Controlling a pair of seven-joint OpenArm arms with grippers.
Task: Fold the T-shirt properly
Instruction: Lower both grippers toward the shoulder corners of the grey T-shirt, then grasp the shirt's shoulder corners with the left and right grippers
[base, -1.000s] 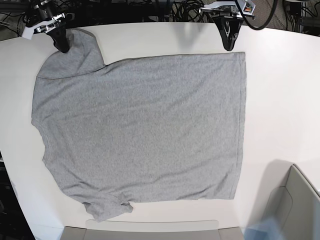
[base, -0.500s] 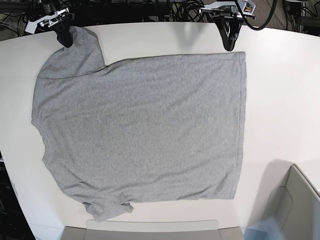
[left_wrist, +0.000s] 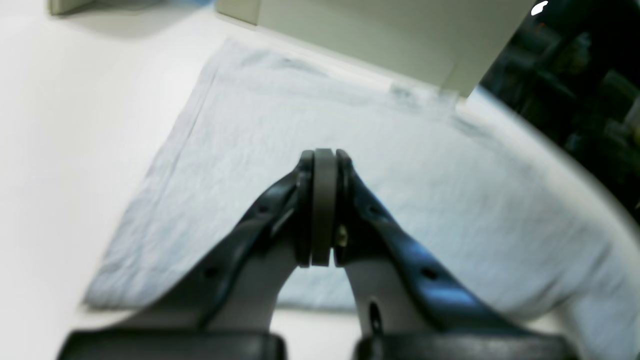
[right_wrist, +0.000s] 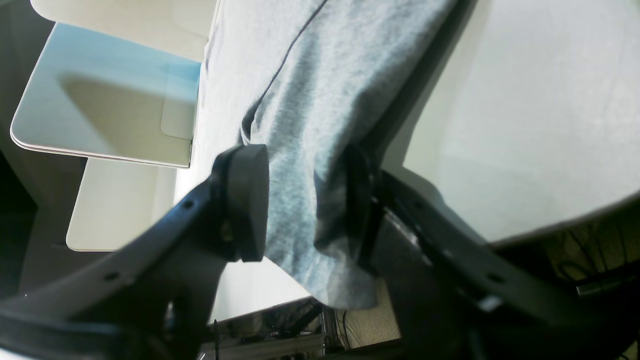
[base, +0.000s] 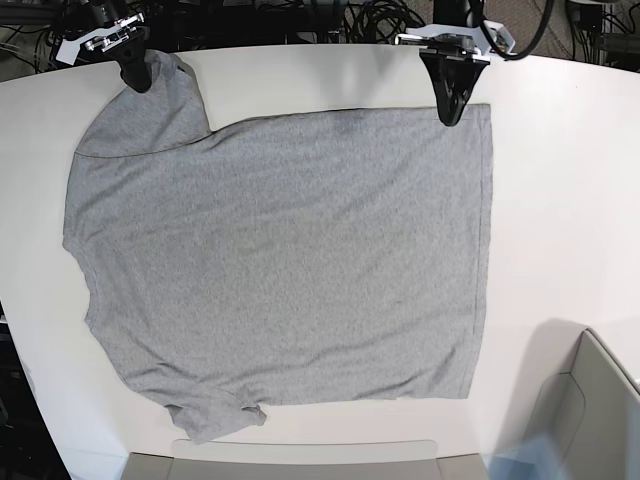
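Observation:
The heather-grey T-shirt (base: 280, 250) lies spread flat on the white table (base: 560, 200), plain side up. One sleeve points to the far left corner. My right gripper (base: 135, 78) is at that sleeve's tip. In the right wrist view its jaws (right_wrist: 302, 210) stand open with the sleeve cloth (right_wrist: 310, 100) hanging between the fingers and lying against one of them. My left gripper (base: 452, 110) hovers at the shirt's far right corner by the hem. Its pads (left_wrist: 324, 160) are pressed together with nothing between them, above the cloth (left_wrist: 425, 175).
A beige box (base: 590, 400) stands at the near right corner, and a flat beige lid (base: 300, 455) lies along the near edge below the shirt. Cables and frames crowd the area behind the table's far edge (base: 300, 15).
My right gripper has moved only slightly at the sleeve tip. My left gripper has come in from beyond the far side edge to over the shirt's corner.

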